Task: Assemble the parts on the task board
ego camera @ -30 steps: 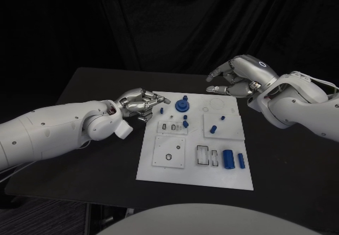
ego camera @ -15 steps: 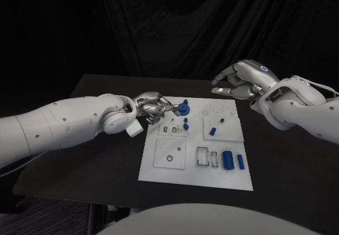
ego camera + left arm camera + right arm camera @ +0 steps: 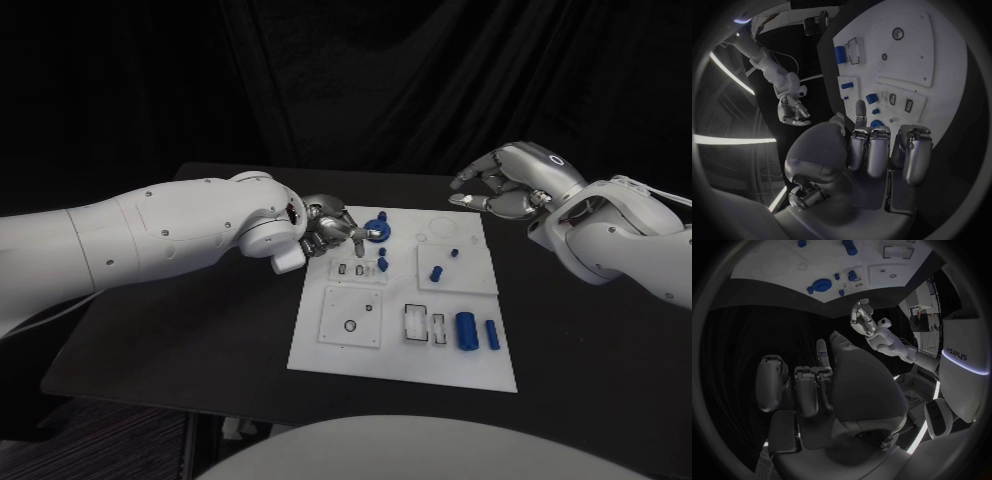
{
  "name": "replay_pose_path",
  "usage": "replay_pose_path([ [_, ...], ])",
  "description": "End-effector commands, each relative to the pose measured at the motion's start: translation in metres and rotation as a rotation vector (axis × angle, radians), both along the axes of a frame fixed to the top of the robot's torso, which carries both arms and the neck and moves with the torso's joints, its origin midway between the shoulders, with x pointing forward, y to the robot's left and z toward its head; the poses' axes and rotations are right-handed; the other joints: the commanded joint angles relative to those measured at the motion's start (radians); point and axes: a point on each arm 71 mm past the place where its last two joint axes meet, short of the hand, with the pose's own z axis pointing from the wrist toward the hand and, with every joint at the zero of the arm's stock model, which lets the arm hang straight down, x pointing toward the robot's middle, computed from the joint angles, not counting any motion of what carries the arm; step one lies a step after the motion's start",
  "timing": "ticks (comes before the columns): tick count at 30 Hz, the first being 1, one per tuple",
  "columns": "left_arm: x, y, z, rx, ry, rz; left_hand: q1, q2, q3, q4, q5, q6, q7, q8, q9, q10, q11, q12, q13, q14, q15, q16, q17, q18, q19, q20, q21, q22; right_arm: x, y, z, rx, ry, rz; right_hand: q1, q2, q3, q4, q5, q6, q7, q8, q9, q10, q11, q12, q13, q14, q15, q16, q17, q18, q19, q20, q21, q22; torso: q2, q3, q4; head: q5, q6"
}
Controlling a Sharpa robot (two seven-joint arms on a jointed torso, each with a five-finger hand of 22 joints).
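Nearest me on the task board (image 3: 378, 360), toward six o'clock, two blue cylinders (image 3: 466, 329) lie side by side at the board's five o'clock, untouched, beside an open rectangular slot. Farther up, around the board's centre, a few small blue pegs (image 3: 436, 271) stand in their plates.

At the board's eleven o'clock corner sits the round blue part (image 3: 375, 217) with a separate small blue peg beside it, and that is where my left hand (image 3: 332, 228) is. My fingers are curled in with their tips still well above this piece. I judge this is the step in hand: taking or seating that part. I neither have hold of it nor touch it yet. To do it well, I would keep the wrist level so the part stays level, close only lightly from two sides, and avoid sweeping the knuckles across the small pegs just beside it at five o'clock.

My right hand (image 3: 505, 178) hangs in the air beyond the board's one o'clock corner, fingers loosely bent and apart, holding nothing; it is best kept there, out of the way.

From the left wrist, my own fingers (image 3: 878, 152) cover most of the blue part. Whether the part sits in a socket or merely rests on the board is too small to make out.
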Motion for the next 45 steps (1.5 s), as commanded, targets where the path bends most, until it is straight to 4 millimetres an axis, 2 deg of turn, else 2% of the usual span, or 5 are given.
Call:
replay_pose_path([
  [1,-0.001,-0.001,-0.002,0.159,0.024,0.026,-0.011,-0.003,-0.013,0.0,-0.001,-0.006,-0.003,0.003,0.017,0.104,-0.01,-0.001,0.262,0.105,-0.006,0.003,0.263,-0.017,0.064,-0.006,-0.003,0.233,0.0,-0.006,-0.004,-0.001,0.02,-0.042,0.001,0.012,0.003,-0.003,0.006,0.007,0.001,-0.001,-0.001,0.104,-0.001,0.003,0.263,0.105,-0.004,0.003,0.263,-0.008,0.001,-0.004,-0.003,0.192,-0.014,0.0052,-0.009,0.007,0.0],
  [6,-0.001,-0.011,-0.001,0.201,0.031,0.036,0.001,-0.008,-0.024,-0.008,0.032,-0.011,-0.007,0.001,0.053,0.104,-0.014,-0.001,0.262,0.105,-0.011,0.003,0.263,-0.01,0.043,-0.01,-0.017,0.217,-0.001,-0.01,-0.007,-0.003,0.032,-0.06,0.001,0.012,0.003,-0.003,0.012,0.007,0.001,-0.002,-0.002,0.104,-0.001,0.003,0.263,0.105,-0.004,0.003,0.263,-0.008,0.0,-0.004,-0.004,0.192,-0.016,0.0087,-0.0153,0.011,0.0],
  [11,0.001,-0.02,-0.001,0.221,0.024,0.045,0.041,-0.013,-0.02,-0.025,0.093,-0.002,-0.019,0.012,0.109,0.104,-0.027,-0.001,0.262,0.105,-0.025,0.003,0.263,-0.018,0.072,-0.023,-0.002,0.237,-0.001,-0.009,-0.009,-0.005,0.041,-0.067,0.002,0.012,0.004,-0.004,0.016,0.006,0.001,-0.002,-0.002,0.104,-0.001,0.003,0.263,0.105,-0.004,0.003,0.263,-0.008,0.0,-0.004,-0.004,0.191,-0.016,0.0109,-0.0141,0.024,0.0],
  [19,0.004,-0.038,0.001,0.272,-0.043,0.024,0.034,-0.005,-0.024,-0.015,0.076,-0.008,-0.022,0.013,0.147,0.104,-0.032,-0.001,0.262,0.105,-0.032,0.003,0.263,-0.025,0.092,-0.03,0.011,0.252,-0.001,-0.005,-0.01,0.001,0.038,-0.068,0.006,0.013,0.005,-0.005,0.035,0.007,0.001,-0.004,-0.003,0.104,-0.001,0.003,0.263,0.105,-0.005,0.003,0.263,-0.003,-0.013,-0.005,-0.023,0.185,-0.018,0.0093,-0.0134,0.037,0.0],
  [45,0.009,-0.06,-0.002,0.258,-0.101,0.084,0.068,-0.007,-0.01,-0.046,0.101,-0.003,-0.035,0.014,0.228,0.104,-0.047,-0.001,0.262,0.105,-0.048,0.003,0.263,-0.029,0.105,-0.046,0.019,0.263,-0.004,-0.004,-0.008,0.019,0.022,-0.072,0.014,0.008,0.007,-0.008,0.055,-0.005,0.005,-0.014,-0.006,0.104,0.001,0.003,0.263,0.105,-0.004,0.003,0.263,-0.002,-0.016,-0.005,-0.027,0.183,-0.018,0.0119,-0.0148,0.024,0.0],
])
